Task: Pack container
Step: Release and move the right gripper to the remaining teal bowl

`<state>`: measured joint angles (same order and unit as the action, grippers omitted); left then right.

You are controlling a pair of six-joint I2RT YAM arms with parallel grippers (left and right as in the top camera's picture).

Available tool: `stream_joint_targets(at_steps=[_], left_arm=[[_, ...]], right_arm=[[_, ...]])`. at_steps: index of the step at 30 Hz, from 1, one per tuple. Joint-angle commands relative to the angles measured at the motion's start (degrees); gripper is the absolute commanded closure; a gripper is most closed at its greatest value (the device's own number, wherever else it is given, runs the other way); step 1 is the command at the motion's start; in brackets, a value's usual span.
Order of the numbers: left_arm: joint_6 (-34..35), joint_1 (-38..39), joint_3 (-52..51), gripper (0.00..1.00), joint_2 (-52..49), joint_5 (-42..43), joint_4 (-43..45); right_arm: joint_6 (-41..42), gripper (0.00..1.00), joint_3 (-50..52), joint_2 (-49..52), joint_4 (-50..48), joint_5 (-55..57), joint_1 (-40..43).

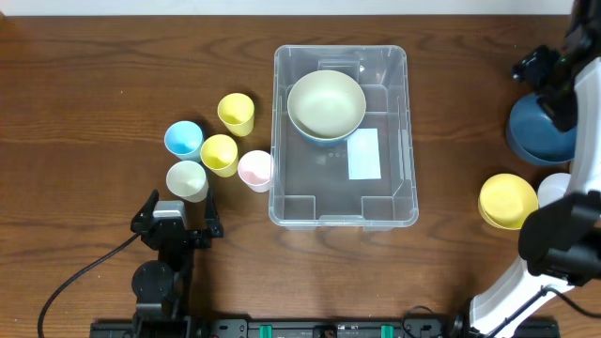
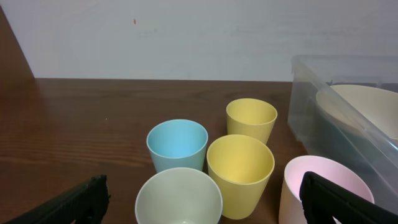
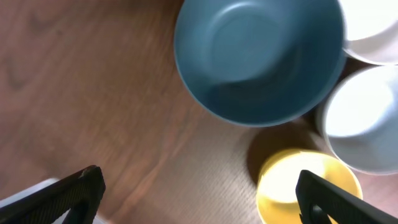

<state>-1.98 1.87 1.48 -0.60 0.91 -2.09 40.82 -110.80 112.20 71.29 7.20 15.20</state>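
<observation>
**Figure: overhead and wrist views of a two-arm station.** The left gripper point(image 2: 203, 186) is shown with its jaws spread wide and nothing held between them. It is positioned close to the near edge of the worktop point(image 1: 84, 84), toward the left corner. Just beyond its fingers point(image 2: 81, 199) five cups are grouped:

- a pale grey-green cup point(image 1: 186, 178), nearest the gripper
- a pink cup point(image 1: 254, 170)
- a yellow cup point(image 1: 219, 154)
- a light blue cup point(image 1: 183, 138)
- a second yellow cup point(image 1: 236, 113), farthest from the gripper

All five are seen upright.

The right gripper point(image 3: 199, 183) is likewise seen parted and empty, held above the worktop by the right edge, toward the far corner. Beneath it a dark blue bowl point(image 3: 258, 59) is seen. A yellow bowl point(image 3: 308, 186) is set closer to the near edge, and two white bowls point(image 3: 364, 118) lie beside them (the pair is largely hidden by the arm in the overhead view).

The container point(image 1: 319, 192) is placed at the middle of the worktop, its long sides running from far edge to near edge. The pink cup is found just beside the wall that faces the left edge. A cream bowl point(image 1: 326, 103) is seated upright in the container's far half. A white label point(image 1: 364, 154) is seen on its base, toward the wall facing the right edge.
</observation>
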Motion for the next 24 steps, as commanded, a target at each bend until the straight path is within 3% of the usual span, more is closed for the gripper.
stream_joint_targets(at_steps=[1,11,24], left_arm=[[-0.8,-0.2,-1.2,0.02,0.0,0.0,-1.9],[-0.8,-0.2,-1.2,0.02,0.0,0.0,-1.9],[-0.8,-0.2,-1.2,0.02,0.0,0.0,-1.9]], right_arm=[[-6.0,0.01,4.0,1.6,-3.8,-0.8,0.2],[-21.7,0.01,10.9,4.8,-17.1,1.1,0.9],[-25.1,0.04,19.8,5.7,-24.3,1.1,1.0]])
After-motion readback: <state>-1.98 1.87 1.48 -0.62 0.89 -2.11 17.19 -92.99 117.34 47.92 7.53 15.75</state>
